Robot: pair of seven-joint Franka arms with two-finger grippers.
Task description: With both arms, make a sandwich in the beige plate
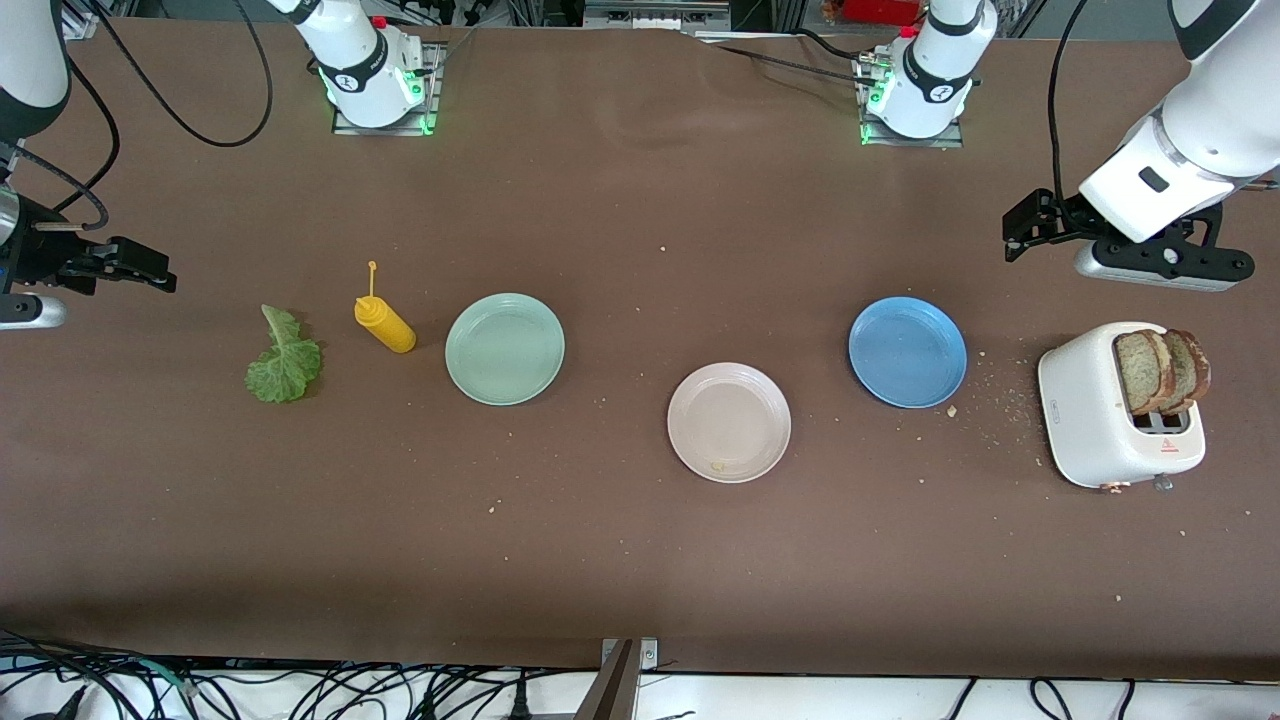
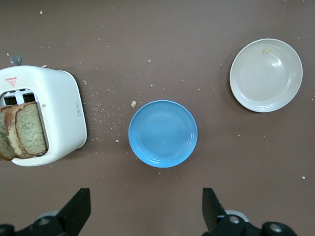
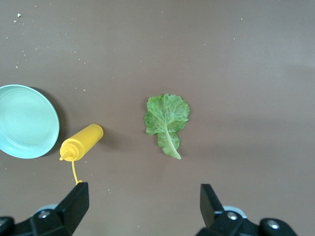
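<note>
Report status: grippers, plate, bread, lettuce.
Left gripper open above table by toaster; right gripper open near lettuce. Beige plate bare. Bread in toaster. Nothing blocking.

Front camera high, faces my bases, sees whole counter (image 1: 640, 560). My left wrist camera looks straight down, shares blue plate (image 2: 163, 133), toaster (image 2: 59, 113). Right wrist camera likewise, shares lettuce (image 3: 166, 117), mustard bottle (image 3: 82, 141).

Even overhead light fills the brown table (image 1: 640, 560), bright and sharp throughout. Short soft shadows fall beneath the plates. Green lamps glow at twelve o'clock on the arm bases (image 1: 380, 95).
</note>
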